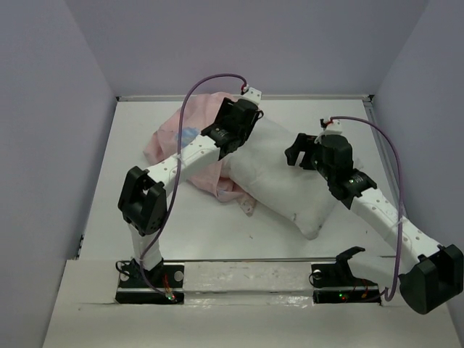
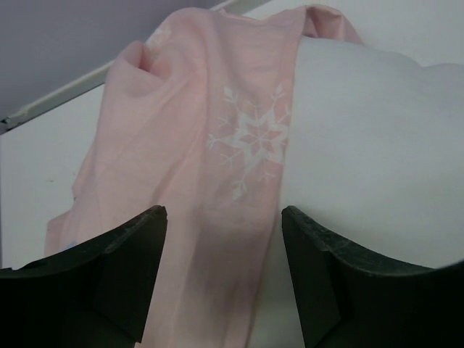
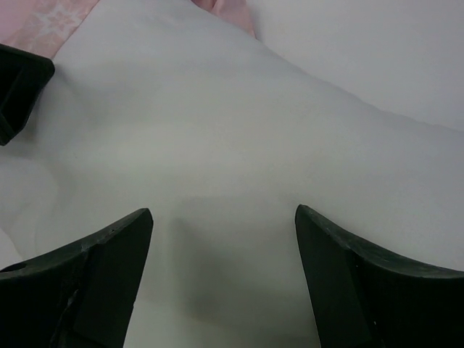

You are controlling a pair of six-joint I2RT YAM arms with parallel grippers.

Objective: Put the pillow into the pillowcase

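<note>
1. Found the pillowcase (image 1: 171,138) bunched at the far left of the table (image 1: 217,232), partly covered from above by the left arm (image 1: 185,156). Showed only its pale pink side, with a white snowflake print (image 2: 250,138) in the left wrist view.
2. Saw the pillow (image 1: 290,185) lying slantwise across mid-table, its far-left end against the pink cloth. Could not tell whether that end sat inside the case or merely beside a fold of it.
3. Could not make out from above the tips of the left gripper (image 2: 223,217), tucked beneath their own wrist.
4. Found that claw released in its wrist view, jaws standing well apart over the pink cloth right where it met the pillow. Gripped nothing. Could not tell whether the tips touched the cloth.
5. Found the right gripper (image 3: 223,217) released too, jaws spread wide above the pillow's plain white surface, holding nothing. Could not judge contact with the pillow.
</note>
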